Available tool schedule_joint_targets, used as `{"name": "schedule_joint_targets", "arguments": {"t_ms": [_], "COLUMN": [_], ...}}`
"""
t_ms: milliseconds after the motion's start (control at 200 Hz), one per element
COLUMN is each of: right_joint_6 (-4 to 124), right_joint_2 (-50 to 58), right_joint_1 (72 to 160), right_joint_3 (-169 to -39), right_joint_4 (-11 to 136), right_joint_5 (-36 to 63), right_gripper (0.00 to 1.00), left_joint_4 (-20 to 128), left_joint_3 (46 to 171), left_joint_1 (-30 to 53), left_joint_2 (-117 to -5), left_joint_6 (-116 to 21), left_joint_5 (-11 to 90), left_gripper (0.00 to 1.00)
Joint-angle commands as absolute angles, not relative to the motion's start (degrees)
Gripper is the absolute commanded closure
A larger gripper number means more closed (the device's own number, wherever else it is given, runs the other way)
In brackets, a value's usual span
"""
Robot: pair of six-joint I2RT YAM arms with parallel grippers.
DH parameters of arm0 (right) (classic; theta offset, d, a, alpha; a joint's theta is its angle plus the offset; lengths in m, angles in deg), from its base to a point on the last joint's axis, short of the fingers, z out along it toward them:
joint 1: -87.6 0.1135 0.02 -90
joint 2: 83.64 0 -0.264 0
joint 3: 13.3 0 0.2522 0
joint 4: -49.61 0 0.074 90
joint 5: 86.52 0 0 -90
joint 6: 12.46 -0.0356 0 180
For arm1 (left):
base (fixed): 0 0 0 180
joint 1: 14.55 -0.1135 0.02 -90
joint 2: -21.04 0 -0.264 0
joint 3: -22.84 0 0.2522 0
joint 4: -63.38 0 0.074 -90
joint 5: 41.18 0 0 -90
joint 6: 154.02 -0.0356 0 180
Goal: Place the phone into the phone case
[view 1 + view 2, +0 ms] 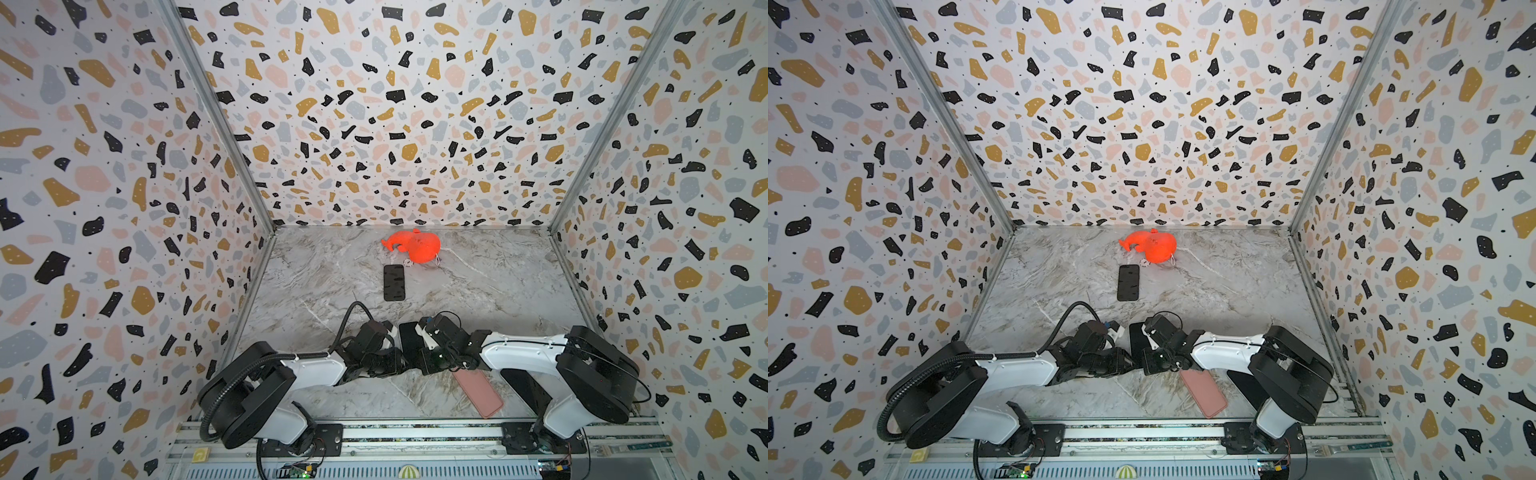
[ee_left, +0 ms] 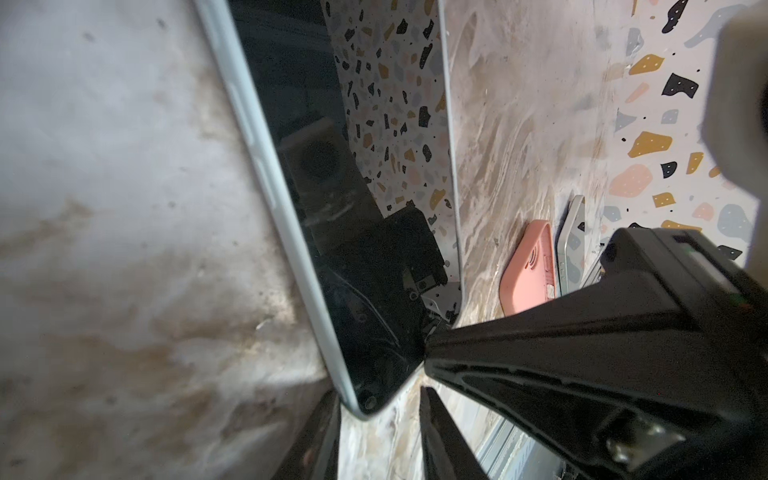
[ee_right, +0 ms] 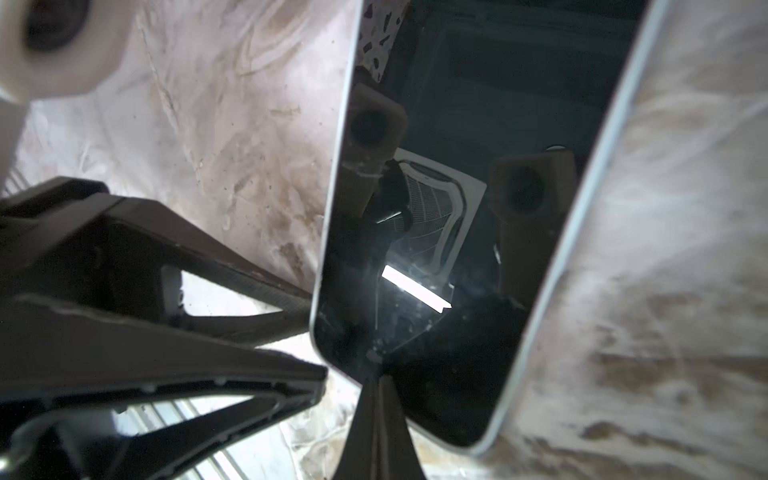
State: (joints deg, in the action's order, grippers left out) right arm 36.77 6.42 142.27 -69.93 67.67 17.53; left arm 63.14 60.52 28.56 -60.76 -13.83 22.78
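**What lies where on the tabletop**

On the grey veined marble tabletop (image 1: 498, 291) we find the orange soft toy (image 1: 415, 246) at the back, near the terrazzo-patterned back wall (image 1: 395, 124); just before it, the black rectangular slab (image 1: 394, 282); nearer the front, at the middle, the dark glass-faced phone (image 1: 409, 338); right of it and frontmost, the pink rubbery phone case (image 1: 480, 395).

Far centre of the frame: an orange plush toy (image 1: 415, 246) (image 1: 1152, 246) lies on the grey-veined marble tabletop (image 1: 498, 282), close to the back wall. Terrazzo-print walls (image 1: 374, 104) enclose three sides, with metal corner posts (image 1: 216, 112). An aluminium rail (image 1: 415, 434) runs along the bottom edge, with a small yellow block (image 1: 200, 455) at its left.
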Motion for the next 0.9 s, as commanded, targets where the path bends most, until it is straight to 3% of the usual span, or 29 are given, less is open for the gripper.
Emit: {"name": "schedule_joint_targets", "arguments": {"t_ms": [0,340,896], "right_joint_6": [38.1,38.8,38.5], "right_joint_2": [1.4,1.3,3.1], "right_joint_1": [141.7,140.3,140.3], "right_joint_3": [-71.7,-71.9,-70.8], "right_joint_4": [73.7,75.0,73.1], "right_joint_5": [12.3,9.7,11.5], "right_gripper": [0.96,0.83,0.79], "left_joint_4": [56.8,37.5,39.0], "left_joint_3": [60.9,68.9,72.5], "left_joint_1": [29.3,29.4,32.9], "left_joint_2": [-60.5,-57.5,-61.7], "left_joint_6": [-15.5,-20.7,-20.7], "left_joint_5": [24.7,37.5,36.4], "left_gripper": [0.65,0.6,0.59]}}
